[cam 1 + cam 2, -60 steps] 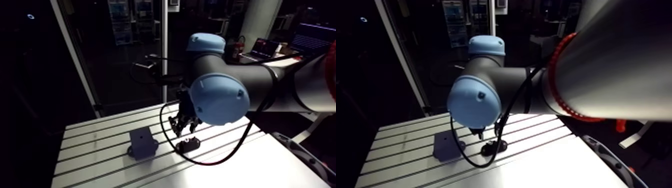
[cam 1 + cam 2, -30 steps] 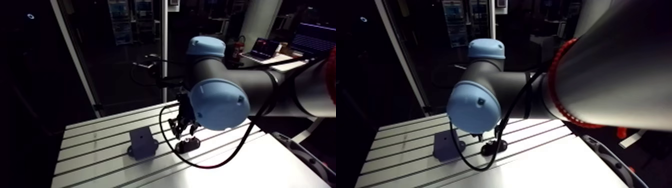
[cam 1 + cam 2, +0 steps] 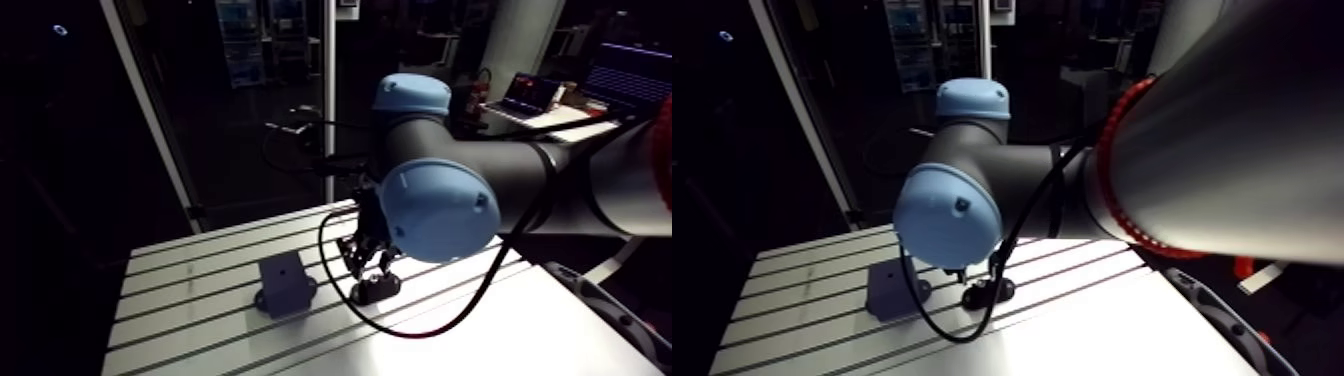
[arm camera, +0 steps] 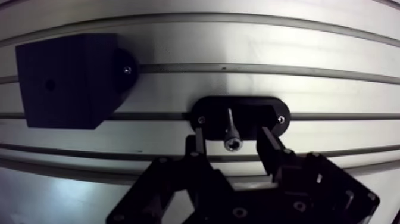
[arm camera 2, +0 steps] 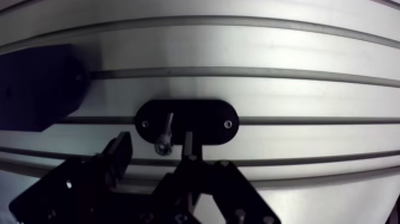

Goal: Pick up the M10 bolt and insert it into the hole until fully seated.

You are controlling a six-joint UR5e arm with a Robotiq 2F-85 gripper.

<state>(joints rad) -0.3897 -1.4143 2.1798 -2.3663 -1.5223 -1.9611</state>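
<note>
In the wrist view a silvery bolt [image 4: 231, 132] stands in a black oval holder [image 4: 208, 112] bolted to the slotted table [image 4: 309, 47]. Its socket head points up at the camera. My gripper [image 4: 232, 146] is open and hangs over the holder, one finger on each side of the bolt, with a gap on both sides. Beside the holder, off to one side of the gripper, sits a black block [image 4: 65, 80] with a small hole [image 4: 49, 85] in its top face. The arm view shows the gripper [image 3: 365, 265] low over the holder [image 3: 376, 290], right of the block [image 3: 285, 283].
The table's long slots run crosswise under the gripper. A round black foot [image 4: 126, 70] joins the block to a slot. The table's front edge [image 3: 330, 365] lies near the camera, and its right end is a smooth pale surface [image 3: 520, 330].
The gripper has come down a little toward the holder, so its fingers now straddle the bolt. The block and holder have not moved.
</note>
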